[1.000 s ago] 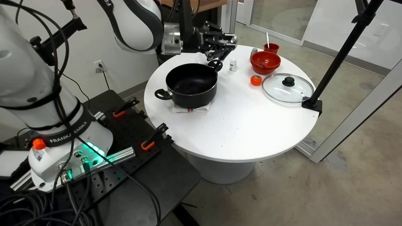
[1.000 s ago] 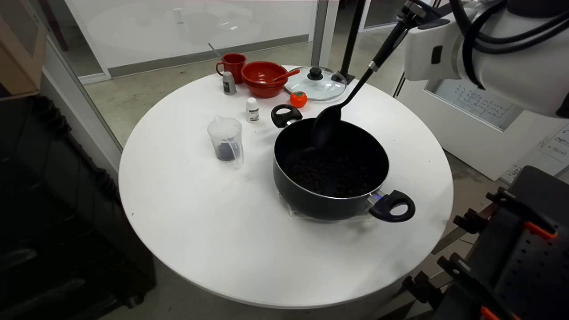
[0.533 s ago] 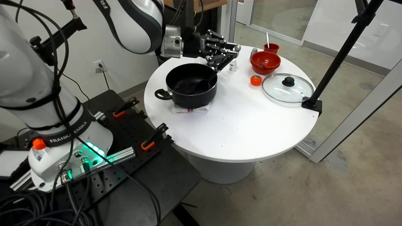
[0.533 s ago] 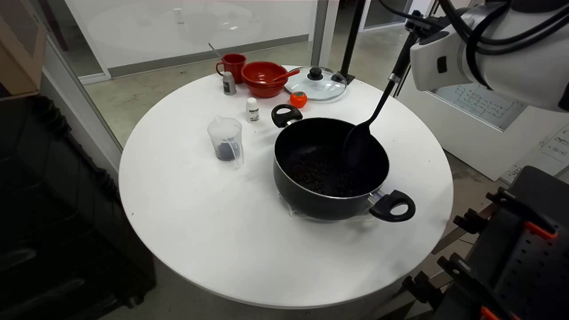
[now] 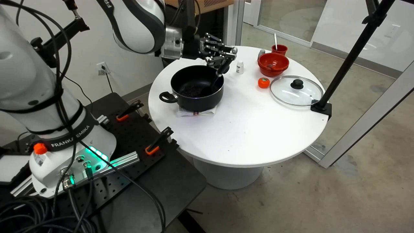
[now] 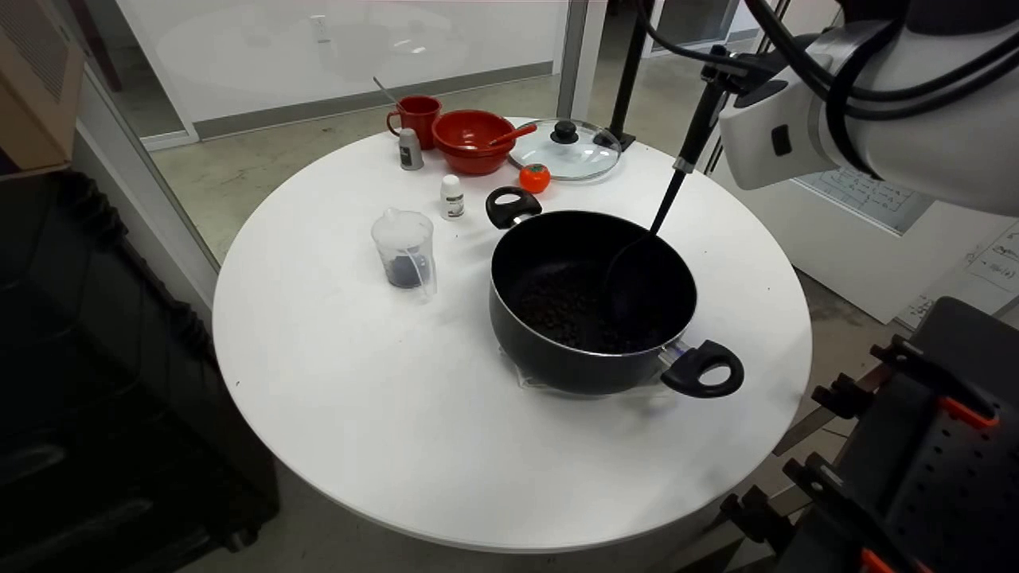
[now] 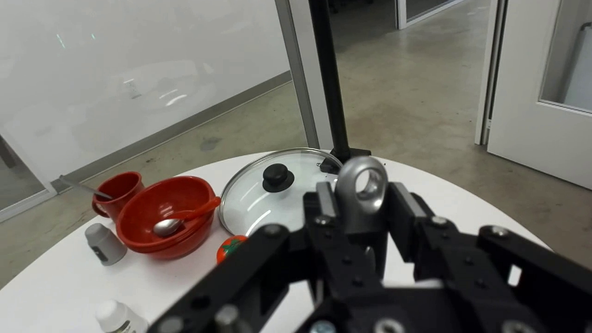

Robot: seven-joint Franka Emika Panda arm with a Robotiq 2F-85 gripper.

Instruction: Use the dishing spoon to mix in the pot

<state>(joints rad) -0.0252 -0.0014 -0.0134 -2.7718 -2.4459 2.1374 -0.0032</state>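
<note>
Glossy red bowl point(image 7: 162, 201), clear glass lid point(image 5: 296, 94), metal-rimmed pot point(image 6: 573, 372); the half-shadowed dishing spoon point(image 6: 669, 196) seems mostly matt plastic.

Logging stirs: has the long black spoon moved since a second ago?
Yes; in an exterior view, the spoon shifted rightward, deeper into the round black pot.

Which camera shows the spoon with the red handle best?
The wrist view: the red-handled spoon is biggest there, silver end and handle both clear. In an exterior view its handle is plain, the silver end faint. In an exterior view only a greyish spot, maybe that end, shows in the red bowl.
</note>
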